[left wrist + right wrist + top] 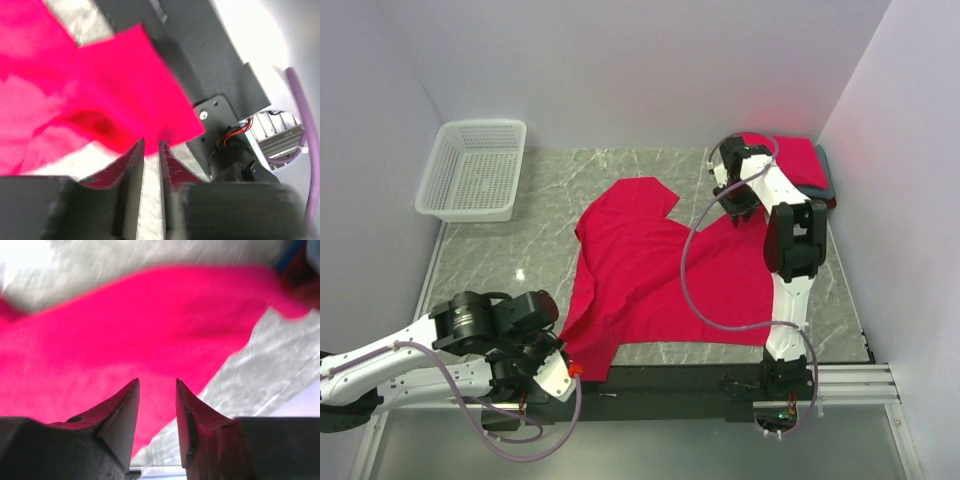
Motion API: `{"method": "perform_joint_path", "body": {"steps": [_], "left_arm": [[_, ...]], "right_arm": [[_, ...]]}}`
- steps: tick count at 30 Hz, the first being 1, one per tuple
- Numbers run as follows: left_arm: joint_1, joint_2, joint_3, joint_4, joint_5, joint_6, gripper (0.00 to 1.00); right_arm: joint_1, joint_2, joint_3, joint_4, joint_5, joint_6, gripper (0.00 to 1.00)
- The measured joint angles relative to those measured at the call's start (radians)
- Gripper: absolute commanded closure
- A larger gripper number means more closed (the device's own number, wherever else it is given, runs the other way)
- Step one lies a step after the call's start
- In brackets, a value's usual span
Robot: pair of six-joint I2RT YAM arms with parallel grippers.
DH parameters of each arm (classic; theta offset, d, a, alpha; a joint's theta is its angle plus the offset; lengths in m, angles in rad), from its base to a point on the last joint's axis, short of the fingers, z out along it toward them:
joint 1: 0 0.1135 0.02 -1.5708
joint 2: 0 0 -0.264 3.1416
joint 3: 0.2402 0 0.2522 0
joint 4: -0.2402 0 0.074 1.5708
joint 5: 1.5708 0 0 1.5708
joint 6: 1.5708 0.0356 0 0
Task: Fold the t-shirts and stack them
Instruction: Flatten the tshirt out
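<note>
A white basket (470,208) sits at the far left corner of the table (570,170). At the near edge, the left gripper (151,145) is open a narrow slit and empty, just short of a corner of the red t-shirt (650,270) spread mid-table. The right gripper (156,382) hovers over the shirt's far right part, partly open and empty. A stack of folded shirts (795,160) lies in the far right corner.

The marbled table (520,262) carries 1 spread red t-shirt (660,270), 1 white basket (475,172) and folded shirts (798,158).

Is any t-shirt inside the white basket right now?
No, the top view shows only bare lattice inside the white basket; the red t-shirt lies spread on the table to its right.
</note>
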Motion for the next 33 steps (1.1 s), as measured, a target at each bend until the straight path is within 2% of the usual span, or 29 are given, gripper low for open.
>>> {"method": "perform_joint_path", "body": {"steps": [3, 7, 10, 13, 15, 17, 18, 22, 27, 31, 33], "left_arm": [[-0.001, -0.055, -0.016, -0.012, -0.08, -0.019, 0.54], [-0.002, -0.058, -0.016, -0.013, -0.169, -0.044, 0.53], [0.042, -0.034, -0.016, 0.056, -0.229, -0.071, 0.5], [0.189, 0.021, -0.016, 0.17, -0.219, -0.108, 0.51], [0.351, 0.116, -0.014, 0.265, -0.172, -0.143, 0.53], [0.488, 0.259, 0.01, 0.348, -0.122, -0.193, 0.53], [0.549, 0.352, 0.037, 0.388, -0.093, -0.228, 0.49], [0.692, 0.674, 0.159, 0.535, -0.016, -0.376, 0.42], [0.707, 0.762, 0.164, 0.672, -0.031, -0.547, 0.4], [0.663, 0.785, 0.164, 0.761, -0.096, -0.646, 0.41], [0.638, 0.825, 0.164, 0.789, -0.148, -0.682, 0.44]], "right_arm": [[0.0, -0.088, -0.065, -0.017, -0.027, -0.012, 0.52], [0.0, -0.214, -0.174, -0.034, -0.054, -0.017, 0.5], [-0.001, -0.283, -0.262, -0.031, -0.075, -0.015, 0.52], [-0.004, -0.345, -0.379, -0.027, -0.098, -0.011, 0.55], [-0.008, -0.373, -0.459, -0.015, -0.108, -0.007, 0.59], [-0.016, -0.394, -0.551, 0.0, -0.115, -0.004, 0.62], [-0.023, -0.4, -0.592, 0.006, -0.118, -0.003, 0.65], [-0.088, -0.402, -0.719, 0.028, -0.134, 0.0, 0.7], [-0.191, -0.439, -0.824, 0.074, -0.149, -0.003, 0.72], [-0.202, -0.459, -0.907, 0.106, -0.151, -0.005, 0.74], [-0.2, -0.459, -0.93, 0.12, -0.15, -0.008, 0.74]]}}
